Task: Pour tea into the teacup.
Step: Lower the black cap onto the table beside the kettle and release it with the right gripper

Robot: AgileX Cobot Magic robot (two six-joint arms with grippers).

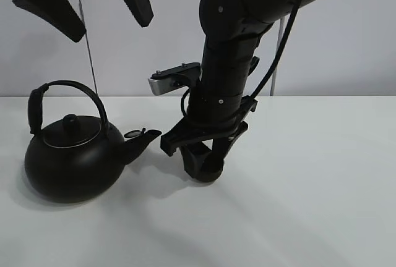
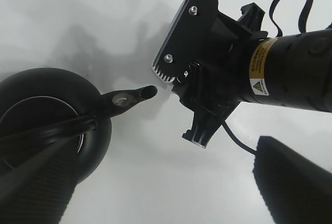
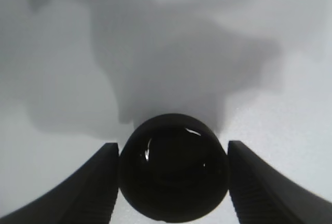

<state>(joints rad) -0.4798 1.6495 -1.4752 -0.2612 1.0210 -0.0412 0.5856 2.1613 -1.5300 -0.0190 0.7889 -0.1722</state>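
1. The kettle (image 1: pixel 68 162) is black. It stands on the white tabletop (image 1: pixel 322 211), close to the left edge and about midway between the front and back edges. The handle (image 1: pixel 62 91) is upright and the lid (image 1: pixel 71 128) is seated. The spout (image 1: pixel 145 140) points toward the tabletop centre.

2. The teacup (image 3: pixel 174 169) is at the middle of the tabletop, near the spout tip and apart from it. Its glossy interior shows in the right wrist view. Its base rests on the tabletop.

3. The right gripper (image 1: pixel 207 163) is lowered to the tabletop and clenched on the teacup, with one finger (image 3: pixel 98 182) against each side of the cup.

4. The left gripper (image 1: pixel 83 1) hangs high over the kettle, toward the back-left corner. It is released, with its fingers spread wide apart.
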